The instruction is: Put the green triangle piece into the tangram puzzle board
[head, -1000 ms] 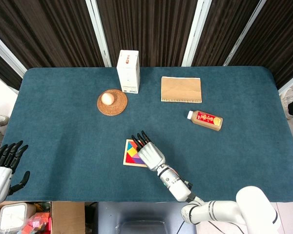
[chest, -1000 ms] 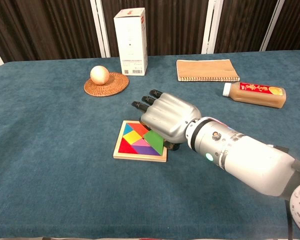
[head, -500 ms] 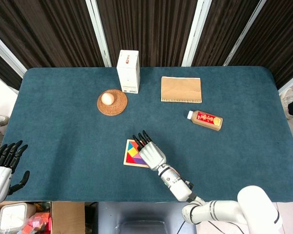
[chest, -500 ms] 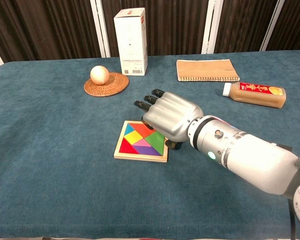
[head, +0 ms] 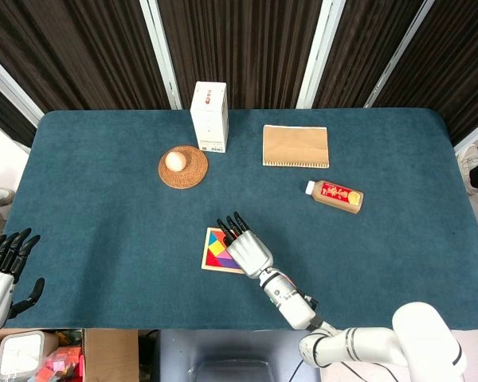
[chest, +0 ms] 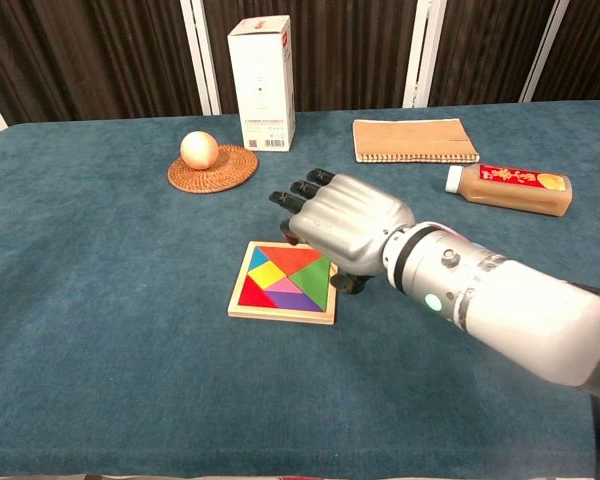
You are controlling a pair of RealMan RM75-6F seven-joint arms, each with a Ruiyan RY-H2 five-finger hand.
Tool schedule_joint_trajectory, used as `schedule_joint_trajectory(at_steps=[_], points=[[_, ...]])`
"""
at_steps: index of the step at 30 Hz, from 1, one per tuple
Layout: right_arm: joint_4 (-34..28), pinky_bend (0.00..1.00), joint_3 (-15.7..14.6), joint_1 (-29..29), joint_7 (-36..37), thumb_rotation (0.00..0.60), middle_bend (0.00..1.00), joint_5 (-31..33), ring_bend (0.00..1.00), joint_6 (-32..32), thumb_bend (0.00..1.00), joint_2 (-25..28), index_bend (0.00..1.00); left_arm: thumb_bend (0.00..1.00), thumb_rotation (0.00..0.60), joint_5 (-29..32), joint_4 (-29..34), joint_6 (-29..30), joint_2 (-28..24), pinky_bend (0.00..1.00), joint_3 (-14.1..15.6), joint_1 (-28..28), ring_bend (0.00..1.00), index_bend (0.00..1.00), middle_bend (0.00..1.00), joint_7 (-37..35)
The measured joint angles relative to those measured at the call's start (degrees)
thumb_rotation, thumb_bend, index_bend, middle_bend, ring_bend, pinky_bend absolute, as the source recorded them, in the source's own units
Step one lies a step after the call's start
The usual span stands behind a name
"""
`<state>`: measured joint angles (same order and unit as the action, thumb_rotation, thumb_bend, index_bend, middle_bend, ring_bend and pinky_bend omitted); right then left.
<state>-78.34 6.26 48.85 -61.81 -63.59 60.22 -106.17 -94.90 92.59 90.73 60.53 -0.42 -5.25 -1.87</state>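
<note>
The blue-clothed table [head: 103, 207] spreads wide, its far half carrying a white carton [head: 209, 116], a brown notebook [head: 295, 146], a lying bottle [head: 334, 196] and an egg [head: 175, 161] seated on a woven coaster [head: 183, 167], all well apart from the work near the front edge. The right hand [chest: 345, 226] hangs over the right edge of the tangram puzzle board [chest: 283, 283], palm down, its fingers [chest: 298, 197] loosely extended toward the far left with nothing visibly between them; it appears empty, though the thumb side beneath it is partly hidden. The board lies flat near the table's front centre, and the green triangle piece [chest: 315, 273] sits level in its right portion, flush with its coloured neighbours, so the placement looks done. The hand's position beside that corner suits a release just there. Open cloth lies on every side of the board, so a withdrawal toward the near right should be clear, the bottle being far enough off to pose no trouble. The left hand [head: 1, 274] rests off the table's near left corner, fingers spread and holding nothing.
</note>
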Motion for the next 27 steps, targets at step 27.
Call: schedule_joint_trajectory(at_steps=[27], points=[[-18.88,0.0,-15.98,-39.66,50.2,0.6,0.0,-13.87,0.0,35.08,0.13,39.63,0.0,0.46,0.6,2.89,0.81,-4.66,2.28,0.05,-0.48,-1.59,0.0,0.0,0.0,6.34]])
